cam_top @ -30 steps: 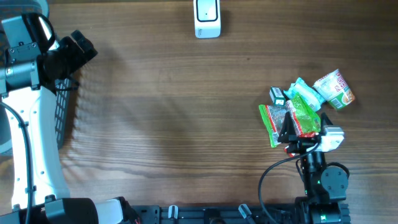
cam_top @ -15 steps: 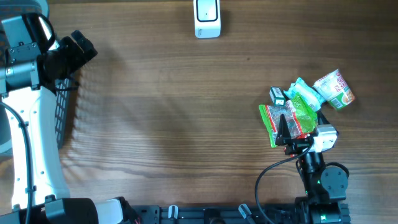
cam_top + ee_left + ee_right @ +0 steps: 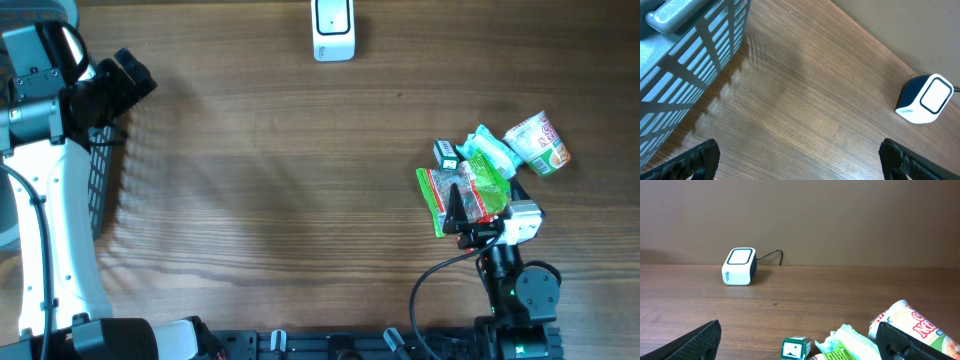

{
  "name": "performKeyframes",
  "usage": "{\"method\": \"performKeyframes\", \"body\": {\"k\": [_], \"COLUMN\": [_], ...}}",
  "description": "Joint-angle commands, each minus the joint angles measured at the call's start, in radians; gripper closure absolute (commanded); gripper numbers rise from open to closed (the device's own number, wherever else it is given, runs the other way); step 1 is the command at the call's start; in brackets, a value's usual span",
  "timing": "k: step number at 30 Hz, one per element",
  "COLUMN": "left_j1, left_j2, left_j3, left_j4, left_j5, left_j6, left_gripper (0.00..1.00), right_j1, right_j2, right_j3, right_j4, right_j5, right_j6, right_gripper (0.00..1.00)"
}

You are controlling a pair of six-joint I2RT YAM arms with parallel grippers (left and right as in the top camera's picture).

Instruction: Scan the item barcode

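Right pincer [image 3: 476, 204]: hanging apart over snack pile [image 3: 487, 152].
Left pincer [image 3: 802, 155]: apart.
You: be closing on the red-green packet [image 3: 434, 195] only.

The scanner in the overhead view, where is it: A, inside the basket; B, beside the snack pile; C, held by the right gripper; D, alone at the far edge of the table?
D: the scanner stands alone at the far edge of the table, away from the snack pile and the basket.

Brown wooden bench [image 3: 280, 180]: white box-shaped scanner [image 3: 333, 28] at far edge, centre; dark slatted plastic basket [image 3: 108, 185] at left edge; heap of plastic snack packets [image 3: 470, 190] right, printed paper noodle cup [image 3: 538, 143] just beside its far-right end.
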Motion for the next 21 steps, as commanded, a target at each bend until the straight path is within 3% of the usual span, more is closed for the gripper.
{"method": "performKeyframes", "body": {"k": [1, 8, 21], "left_j1": [0.003, 0.001, 0.001], "left_j2": [0.003, -0.109, -0.608], "left_j3": [0.002, 0.002, 0.002], "left_j4": [0.002, 0.002, 0.002], "left_j5": [-0.010, -0.010, -0.010], "left_j6": [-0.002, -0.002, -0.002], "left_gripper": [0.00, 0.00, 0.00], "right_j1": [-0.005, -0.005, -0.005], "right_j2": [-0.011, -0.011, -0.007], "right_j3": [-0.001, -0.001, -0.001], "right_j4": [0.000, 0.000, 0.000], "right_j5": [-0.020, -0.020, -0.021], "right_j6": [-0.013, -0.013, -0.013], "right_gripper": [0.00, 0.00, 0.00]}}
